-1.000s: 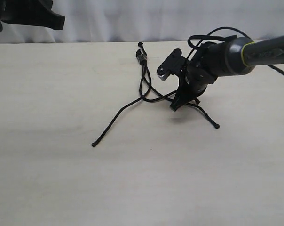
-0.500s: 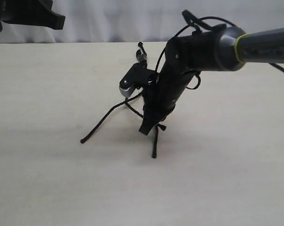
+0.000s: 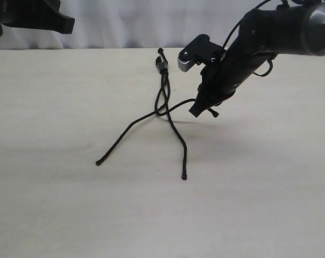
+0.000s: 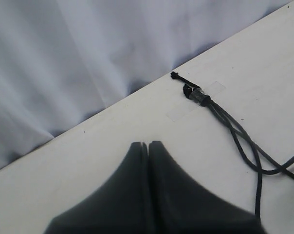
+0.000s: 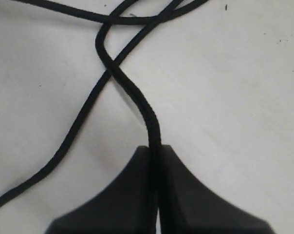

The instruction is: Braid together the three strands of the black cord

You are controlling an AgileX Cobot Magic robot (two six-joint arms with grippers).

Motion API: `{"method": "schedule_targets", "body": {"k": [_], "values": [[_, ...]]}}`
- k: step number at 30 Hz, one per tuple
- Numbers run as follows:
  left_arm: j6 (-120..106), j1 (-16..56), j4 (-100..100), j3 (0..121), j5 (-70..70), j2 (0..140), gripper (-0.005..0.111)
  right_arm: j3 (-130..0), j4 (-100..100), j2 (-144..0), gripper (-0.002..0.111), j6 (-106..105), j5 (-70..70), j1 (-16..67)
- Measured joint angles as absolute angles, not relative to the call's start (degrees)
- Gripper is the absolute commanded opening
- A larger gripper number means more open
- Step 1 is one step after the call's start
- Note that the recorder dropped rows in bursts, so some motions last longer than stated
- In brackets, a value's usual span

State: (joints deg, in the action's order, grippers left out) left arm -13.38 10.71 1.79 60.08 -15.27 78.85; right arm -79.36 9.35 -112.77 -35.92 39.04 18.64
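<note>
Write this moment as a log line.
right gripper: shut on strand | left gripper: shut, empty | other two strands: on table

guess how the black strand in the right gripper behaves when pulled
Likely floppy: the strand leaves the right gripper in loose bends. Probably light, being so thin. Its bound end looks taped down, so it should tauten.

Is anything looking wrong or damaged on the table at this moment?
Nothing stands out. The black cord looks intact, its bound end taped down; two strands lie loose, the third strand is pinched in the right gripper.

Black cord [image 3: 162, 66] left of right pincer [image 3: 197, 110]
</note>
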Motion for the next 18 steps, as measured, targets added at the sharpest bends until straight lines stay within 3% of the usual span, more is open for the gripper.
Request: {"method": "schedule_targets", "body": {"k": [18], "values": [[-13.38, 10.71, 1.79, 60.08, -15.27, 78.85, 0.000, -79.36, 6.70, -116.53, 0.005, -34.38, 34.41, 16.17]]}}
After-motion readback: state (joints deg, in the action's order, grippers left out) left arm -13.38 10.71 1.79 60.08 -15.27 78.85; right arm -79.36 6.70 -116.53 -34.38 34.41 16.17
